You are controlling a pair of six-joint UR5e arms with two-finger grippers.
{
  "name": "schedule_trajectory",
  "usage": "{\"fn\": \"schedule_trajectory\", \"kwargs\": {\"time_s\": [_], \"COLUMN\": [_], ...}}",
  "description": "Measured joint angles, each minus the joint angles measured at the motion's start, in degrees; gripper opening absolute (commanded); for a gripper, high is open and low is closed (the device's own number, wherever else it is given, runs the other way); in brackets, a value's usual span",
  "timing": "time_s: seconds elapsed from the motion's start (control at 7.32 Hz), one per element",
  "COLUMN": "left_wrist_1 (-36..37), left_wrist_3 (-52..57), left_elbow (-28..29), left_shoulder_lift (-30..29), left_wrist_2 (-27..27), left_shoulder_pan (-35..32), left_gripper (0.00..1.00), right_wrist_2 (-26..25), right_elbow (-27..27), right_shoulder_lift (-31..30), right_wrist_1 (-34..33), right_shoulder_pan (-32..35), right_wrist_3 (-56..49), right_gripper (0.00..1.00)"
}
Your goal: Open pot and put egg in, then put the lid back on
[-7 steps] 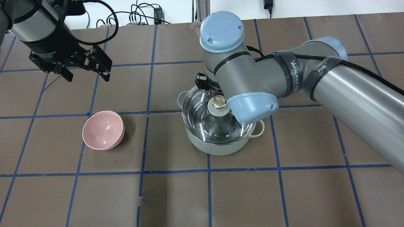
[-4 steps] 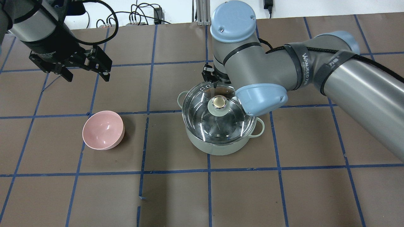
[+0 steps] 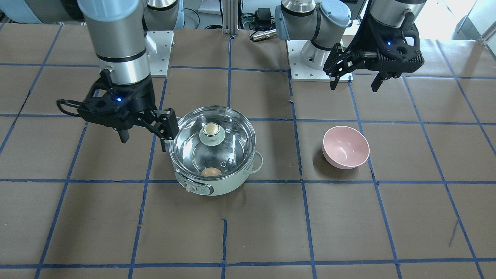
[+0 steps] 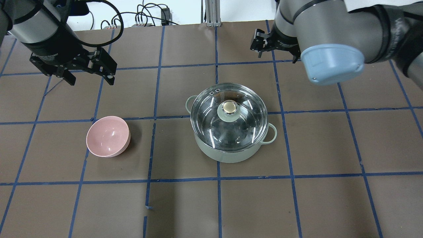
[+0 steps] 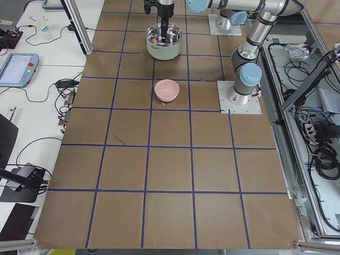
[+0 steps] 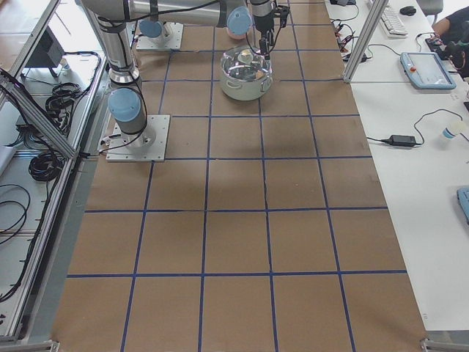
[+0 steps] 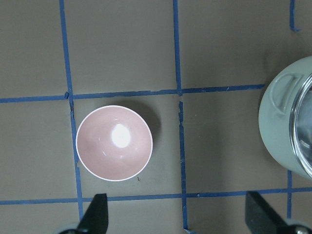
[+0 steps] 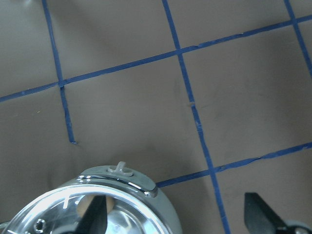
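Note:
The mint-green pot stands mid-table with the glass lid seated on it, beige knob on top. The tan egg lies inside the pot, seen through the glass near the dial side. My right gripper is open and empty, well above and to the right of the pot's rim and apart from the lid. In its wrist view the pot sits at the lower left. My left gripper is open and empty, hovering far off above the pink bowl's side of the table.
A pink bowl sits left of the pot and is empty; it also shows in the left wrist view. The brown paper table top carries a blue tape grid. Cables lie along the far edge.
My right gripper has pulled up and away from the lid's knob toward the far right. The lid stays on the pot. The left arm has not moved.

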Motion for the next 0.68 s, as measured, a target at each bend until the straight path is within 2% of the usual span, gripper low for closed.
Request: {"fn": "schedule_trajectory", "kwargs": {"time_s": [0.27,0.68], "left_wrist_1": [0.0,0.02], "left_wrist_3": [-0.05,-0.06], "left_elbow": [0.02,-0.05], "left_shoulder_lift": [0.0,0.0], "left_wrist_2": [0.03,-0.09], "left_shoulder_pan": [-0.03,-0.09], "left_gripper": [1.0,1.0], "right_wrist_2": [0.0,0.04], "right_elbow": [-0.05,0.16], "right_shoulder_lift": [-1.59,-2.31], "right_wrist_1": [2.67,6.32], "right_shoulder_pan": [-3.89,-4.87], "right_wrist_3": [-6.06,-9.53], "right_gripper": [1.0,1.0]}}
